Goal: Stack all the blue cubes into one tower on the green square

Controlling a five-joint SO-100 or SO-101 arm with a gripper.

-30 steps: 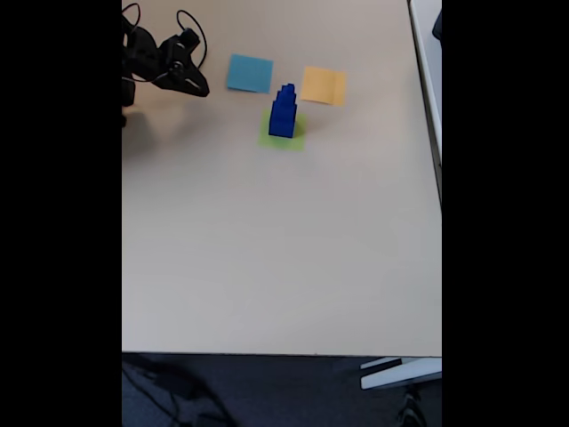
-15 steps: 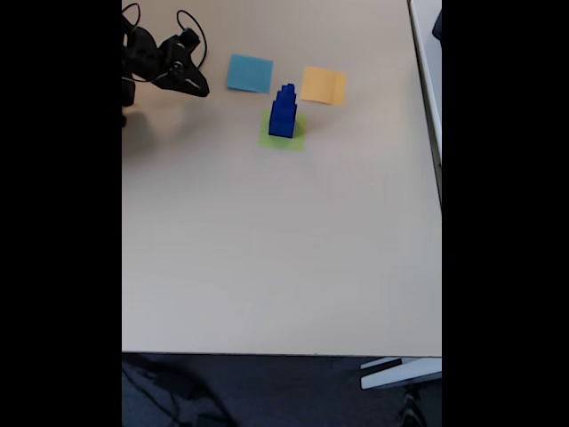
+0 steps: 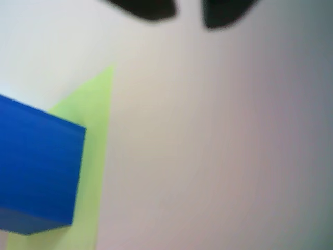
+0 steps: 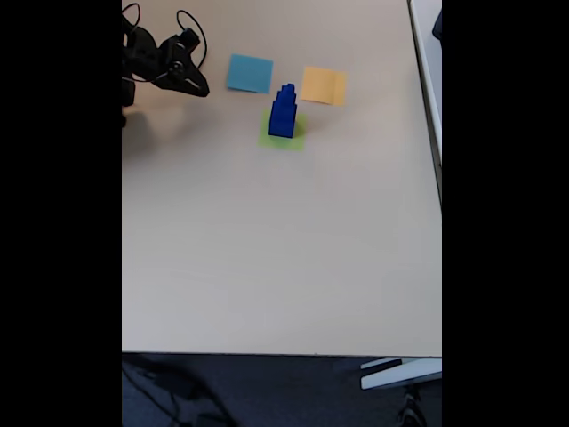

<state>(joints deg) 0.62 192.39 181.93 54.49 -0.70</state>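
Fixed view, looking down on the pale bench (image 4: 267,258): the blue cubes (image 4: 283,113) stand stacked as one stepped tower, widest at the bottom and narrowing toward the top, a little above and right of the frame's upper middle. The tower sits on the green square (image 4: 296,137), whose edges show around the base, mostly on the right and lower sides. A flat light-blue square (image 4: 250,73) lies up and to the left of the tower, and a flat orange-yellow square (image 4: 323,85) lies up and to the right; both are apart from the green one. The black arm is folded in the upper left corner, its end effector (image 4: 197,88) well apart from the tower and holding nothing; whether its jaws stand apart cannot be told at this size.

Wrist view, blurred: two dark fingertips (image 3: 148,8) show at the top edge with bare bench between them, nothing held. One large blue cube fills the lower left, resting on the green patch (image 3: 96,104).
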